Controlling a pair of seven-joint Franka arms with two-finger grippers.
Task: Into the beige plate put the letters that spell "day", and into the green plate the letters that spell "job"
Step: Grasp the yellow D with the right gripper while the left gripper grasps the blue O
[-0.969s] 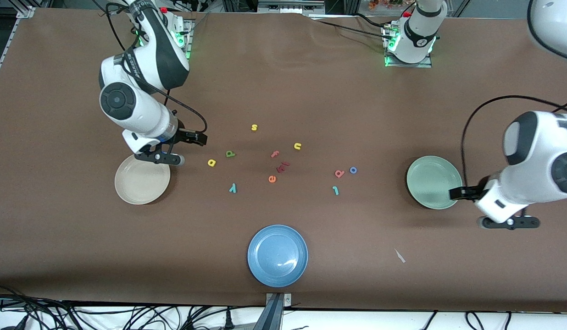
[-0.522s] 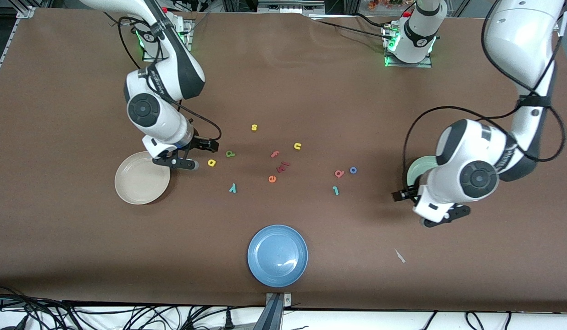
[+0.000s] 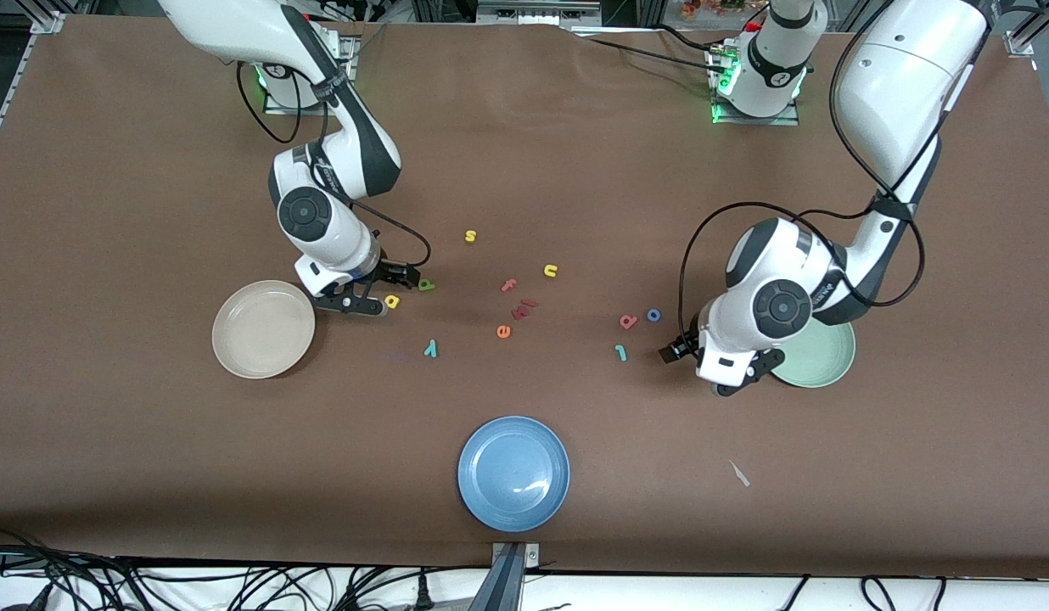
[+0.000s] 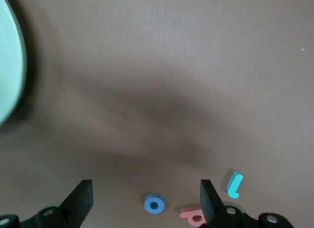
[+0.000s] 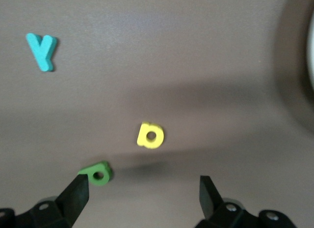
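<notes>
Both arms out over the brown desk (image 3: pixel 575 170), nothing held.

R tool (image 3: pixel 352 301): low over the desk betw beige plate (image 3: pixel 263 329) and yellow "a" (image 3: pixel 392 300), just beside the "a". Right wrist view: fingers (image 5: pixel 73 196) apart, nothing betw them; yellow "a" (image 5: pixel 150 135) and green "d" (image 5: pixel 98 173) lie ahead of the tips, "d" close to one finger. Teal "y" (image 5: pixel 41 50) further off in that view.

L tool (image 3: pixel 741 378): over the desk at the edge of the green plate (image 3: pixel 826 361), on the side facing the "job" letters. Left wrist view: fingers (image 4: pixel 81 201) apart, empty; blue "o" (image 4: pixel 154 204) sits betw the finger lines, salmon "b" (image 4: pixel 192 214) partly hidden by one finger, teal "j" (image 4: pixel 234 184) just outside it.

Letter positions, front view:
- green "d" (image 3: pixel 426 285) beside the "a", both farther from cam than "y" (image 3: pixel 431 347).
- "o" (image 3: pixel 653 315) next to "b" (image 3: pixel 628 321); "j" (image 3: pixel 620 352) nearer cam than both.
- All six on the desk; both plates empty.

Others: yellow "s" (image 3: pixel 470 236), yellow "u" (image 3: pixel 550 271), salmon "f" (image 3: pixel 508 285), orange "e" (image 3: pixel 503 331), dark red pieces (image 3: pixel 523 309) mid-desk. Blue plate (image 3: pixel 513 473) nearest cam, empty. Small pale scrap (image 3: pixel 739 473) on desk toward L arm's end.
</notes>
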